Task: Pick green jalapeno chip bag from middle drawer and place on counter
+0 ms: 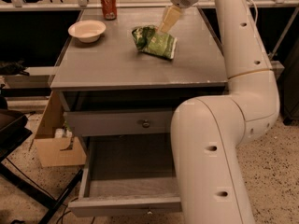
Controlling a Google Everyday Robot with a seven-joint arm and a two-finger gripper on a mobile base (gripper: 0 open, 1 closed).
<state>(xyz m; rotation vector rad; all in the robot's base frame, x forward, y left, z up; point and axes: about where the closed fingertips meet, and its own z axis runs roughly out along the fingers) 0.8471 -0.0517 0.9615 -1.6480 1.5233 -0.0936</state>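
The gripper (168,21) hangs over the far right part of the counter (117,66), pointing down and a little to the camera's left from the end of the white arm (243,55). Whether it is released or clenched cannot be told from this view. Its lower tip sits right at the far edge of the green jalapeno chip bag (154,42); whether the two touch or the tip only overlaps the bag in the view cannot be told.

The bag lies flat on the counter directly below and slightly nearer the camera than the gripper, crumpled at its end to the camera's left and showing a white edge at the end under the gripper's side. It rests wholly on the grey top, well in from every edge.

Further out to the camera's left of the gripper, a pale bowl (87,31) stands on the counter, well apart from the bag. Beyond the bowl, at the counter's back edge, a red soda can (108,4) stands upright.

Below the gripper and the counter, a closed drawer (119,122) with a small round knob faces the camera. Under that, the middle drawer (124,205) is pulled out, its grey floor bare where it shows; its right side is hidden behind the robot's thick white lower arm segment (210,162). Far down to the camera's left, beside the cabinet, an open cardboard box (56,148) sits on the floor.
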